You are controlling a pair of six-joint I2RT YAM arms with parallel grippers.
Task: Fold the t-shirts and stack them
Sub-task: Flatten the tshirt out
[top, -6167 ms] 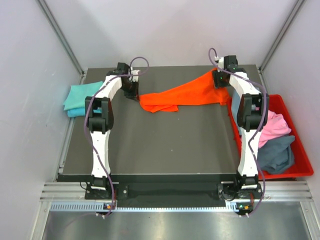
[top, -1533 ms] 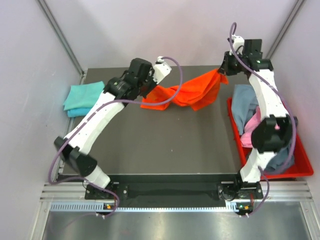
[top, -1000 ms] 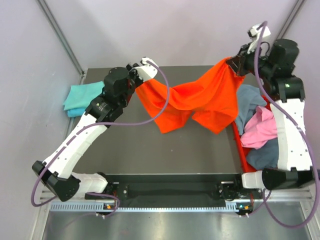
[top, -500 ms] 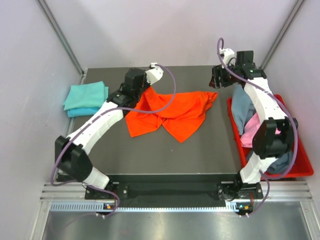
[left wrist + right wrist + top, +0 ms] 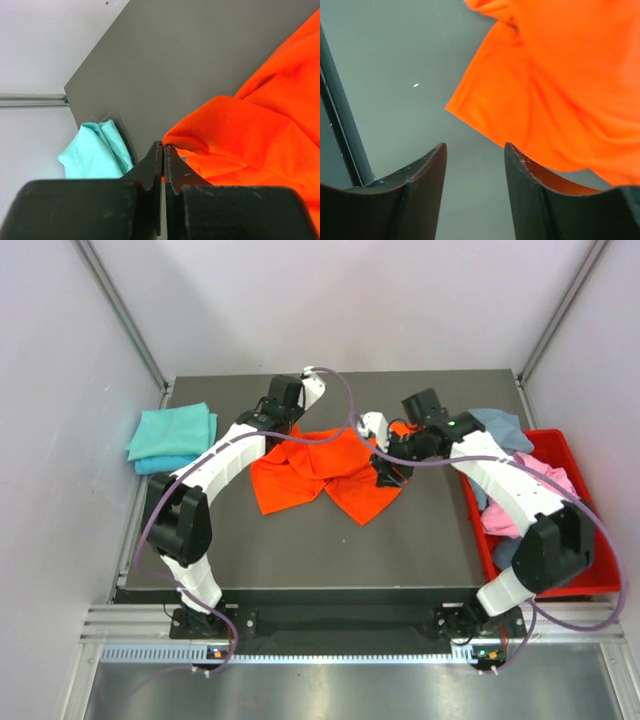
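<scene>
The orange t-shirt (image 5: 305, 475) lies crumpled and partly spread in the middle of the dark surface (image 5: 420, 550), with its folds bunched toward the centre and one lobe pointing to the lower middle of the top view. The left arm (image 5: 225, 455) reaches from the lower left up to the shirt's upper-left edge. In the left wrist view the left jaws are pressed together with a puckered fold of orange cloth right at their tips. They look closed on that edge, though the nip itself is too fine to see clearly. The right arm (image 5: 500, 475) bends in from the right and ends over the shirt's right side. The right jaws stand apart with nothing between them, and the right wrist view shows bare surface in the gap, with orange cloth filling the upper right of that frame. At the left edge of the surface sit folded teal t-shirts (image 5: 170, 435), well apart from the orange one. They also show at the lower left of the left wrist view. On the right, a red bin (image 5: 556, 443) holds a pink t-shirt (image 5: 552, 478), and a grey-blue t-shirt (image 5: 497, 423) hangs over the bin's upper end.
</scene>
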